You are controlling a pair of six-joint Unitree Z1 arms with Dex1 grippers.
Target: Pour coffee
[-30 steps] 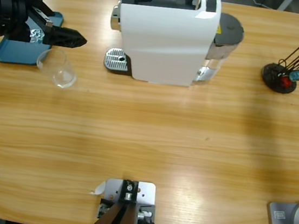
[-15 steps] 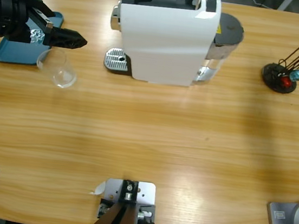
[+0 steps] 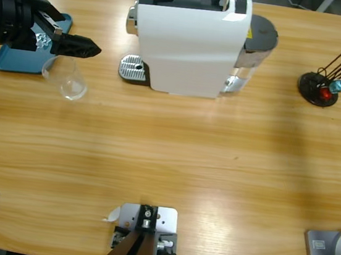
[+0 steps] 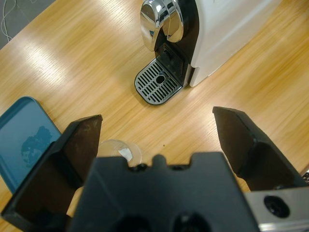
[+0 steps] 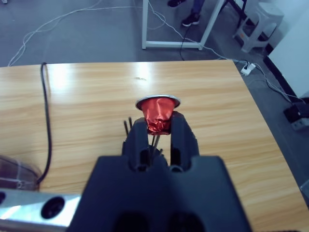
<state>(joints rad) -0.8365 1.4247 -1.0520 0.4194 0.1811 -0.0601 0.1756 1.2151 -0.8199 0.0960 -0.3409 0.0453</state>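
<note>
Nudged slightly toward three o'clock since a second ago, the left gripper (image 3: pixel 81 45) in the high view hovers just above the clear cup (image 3: pixel 66 78), beside the blue tray (image 3: pixel 10 61) at the table's (image 3: pixel 167 152) nine o'clock edge. Left wrist view: jaws spread wide, the cup (image 4: pixel 118 151) half-hidden behind the gripper body at six o'clock, the coffee machine's (image 4: pixel 212 29) drip grate (image 4: pixel 158 87) at twelve; no coffee or legible writing visible. Right wrist view: the right gripper (image 5: pixel 158 128) pinches a red capsule (image 5: pixel 158 113) near the capsule stand's rods.

Matte black hand (image 4: pixel 157 140), wedge jaws, recessed screws.
</note>
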